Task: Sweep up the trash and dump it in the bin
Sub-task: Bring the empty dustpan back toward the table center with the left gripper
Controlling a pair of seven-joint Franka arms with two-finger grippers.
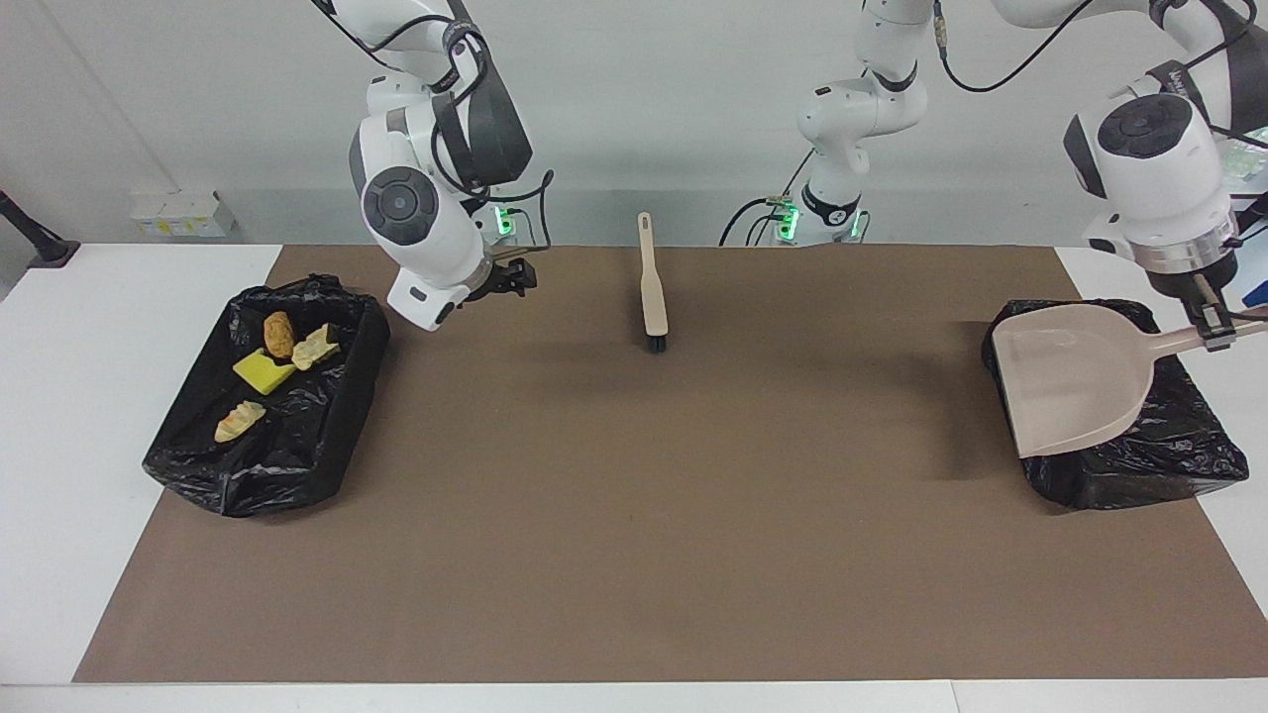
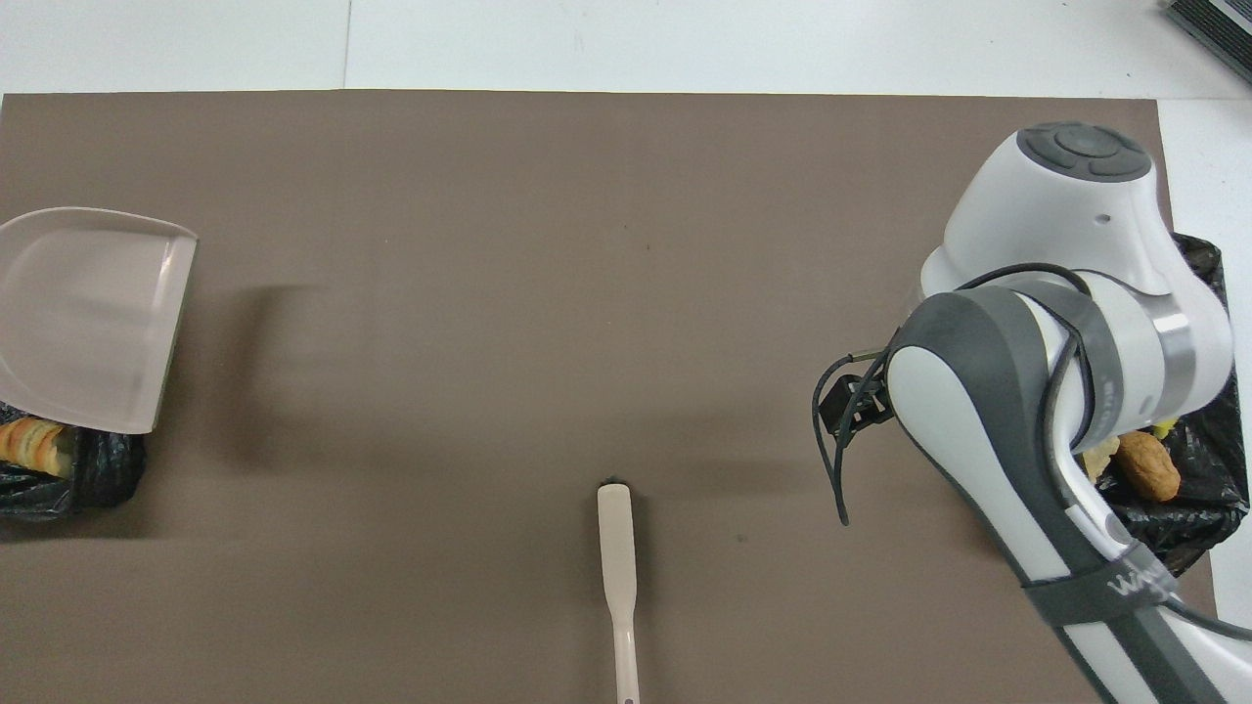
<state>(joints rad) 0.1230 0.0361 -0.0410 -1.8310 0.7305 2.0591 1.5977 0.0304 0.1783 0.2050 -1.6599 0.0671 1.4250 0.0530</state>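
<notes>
Dump step, I'd say: left gripper (image 1: 1220, 332) pinching dustpan (image 1: 1075, 381) handle over bin (image 1: 1179, 465) at left arm's end, some trash (image 2: 34, 445) inside. Rest of trash (image 1: 277, 366) in right-end bin (image 1: 327, 436). Right gripper (image 1: 513, 277) over mat beside it, fingers — can't tell. Brush (image 1: 652, 287) lying idle. Next: probably set pan down.

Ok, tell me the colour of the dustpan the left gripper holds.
Pale beige dustpan, held by the left gripper; clearest in the facing view.

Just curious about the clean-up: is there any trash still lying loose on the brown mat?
No, the brown mat carries only the brush; the trash sits inside a black-lined bin.
</notes>
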